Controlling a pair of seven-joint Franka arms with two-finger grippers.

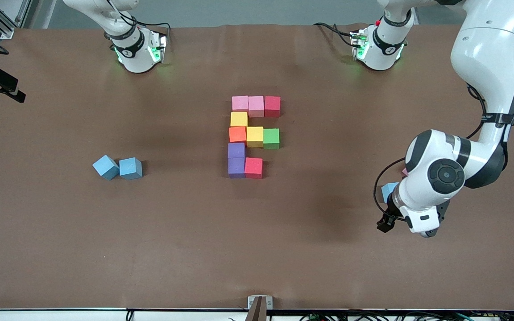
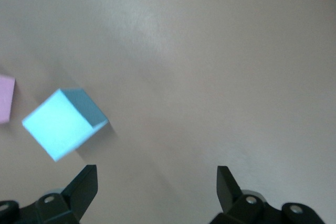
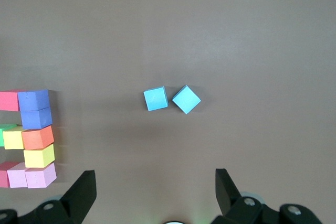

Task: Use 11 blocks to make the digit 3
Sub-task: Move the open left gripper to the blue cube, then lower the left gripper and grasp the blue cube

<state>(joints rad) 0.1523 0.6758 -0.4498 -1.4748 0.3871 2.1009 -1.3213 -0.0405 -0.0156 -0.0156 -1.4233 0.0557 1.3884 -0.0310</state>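
**Both grippers wide open, nothing held**

L gripper (image 2: 156, 182): jaws spread full, empty, no contact. Hangs low over table (image 1: 60, 249) at L arm's end, just beside a light blue block (image 1: 389, 191). In L wrist view same block (image 2: 64, 123) sits tilted ahead of the fingers (image 2: 84, 184), apart from them, w/ a pink block (image 2: 5, 98) at frame edge nearby.

R gripper (image 3: 155, 187): jaws spread full, empty. Seen at left edge of front view; arm waits up high, looking down on table.

Digit (image 1: 253, 136) mid-table, 10 cubes touching: pink, pink, red in bar nearest the bases; yellow below; orange, yellow, green mid bar; purple, then purple + red in bar nearest front cam. That last bar only 2 long.

Two more light blue blocks (image 1: 117, 167) toward R arm's end, touching, one turned at an angle.

Views differ: front view hides most of blue block and pink block (image 1: 404, 171) under L arm; L wrist shows both plainly. R wrist shows blue pair (image 3: 172, 98) plus digit's edge (image 3: 31, 140); no sign of L arm there.
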